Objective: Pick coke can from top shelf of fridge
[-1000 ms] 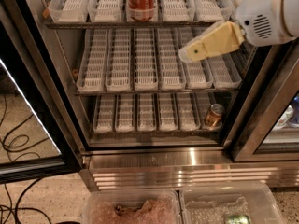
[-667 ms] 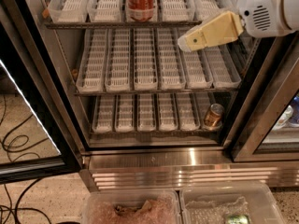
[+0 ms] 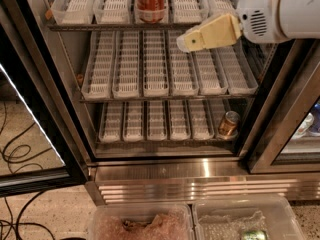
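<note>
One coke can (image 3: 151, 3) occupies top shelf (image 3: 78, 9), gripper (image 3: 187, 41) apparently below-right.

This looks like a workplace pantry or test area. The gripper (image 3: 188, 40) hangs before a stainless display fridge (image 3: 200, 173) fitted with white slotted lane trays (image 3: 155, 64). Below and left of it, loose cables (image 3: 21, 150) trail over speckled floor (image 3: 55, 209), and directly beneath sit clear plastic bins (image 3: 102, 223).

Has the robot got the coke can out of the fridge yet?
Not yet. Done: the fridge stands open. In hand: the approach; the gripper hovers right of and below the coke can, not touching it. Left: reach in, grasp the can on the top shelf, and lift it out.
</note>
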Controlling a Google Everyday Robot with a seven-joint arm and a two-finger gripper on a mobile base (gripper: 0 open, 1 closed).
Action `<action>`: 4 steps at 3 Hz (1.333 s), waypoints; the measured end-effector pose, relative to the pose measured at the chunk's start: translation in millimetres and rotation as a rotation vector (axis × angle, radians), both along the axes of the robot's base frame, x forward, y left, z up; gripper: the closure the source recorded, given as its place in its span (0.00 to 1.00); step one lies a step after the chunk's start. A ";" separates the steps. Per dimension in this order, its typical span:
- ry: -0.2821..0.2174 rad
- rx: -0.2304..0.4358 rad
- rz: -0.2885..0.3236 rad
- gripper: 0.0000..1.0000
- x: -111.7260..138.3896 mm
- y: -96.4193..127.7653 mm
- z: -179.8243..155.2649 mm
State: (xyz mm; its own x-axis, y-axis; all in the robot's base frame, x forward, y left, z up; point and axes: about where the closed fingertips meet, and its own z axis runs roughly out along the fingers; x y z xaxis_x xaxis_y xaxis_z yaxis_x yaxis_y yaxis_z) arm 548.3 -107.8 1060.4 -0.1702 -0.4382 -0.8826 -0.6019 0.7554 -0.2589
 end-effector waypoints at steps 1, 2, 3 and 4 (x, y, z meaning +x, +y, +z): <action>-0.033 0.105 -0.056 0.00 13.2 18.0 -0.4; -0.067 0.119 -0.074 0.00 16.9 15.8 9.7; -0.067 0.119 -0.074 0.00 16.8 15.9 9.7; -0.098 0.134 -0.069 0.00 25.1 32.4 14.4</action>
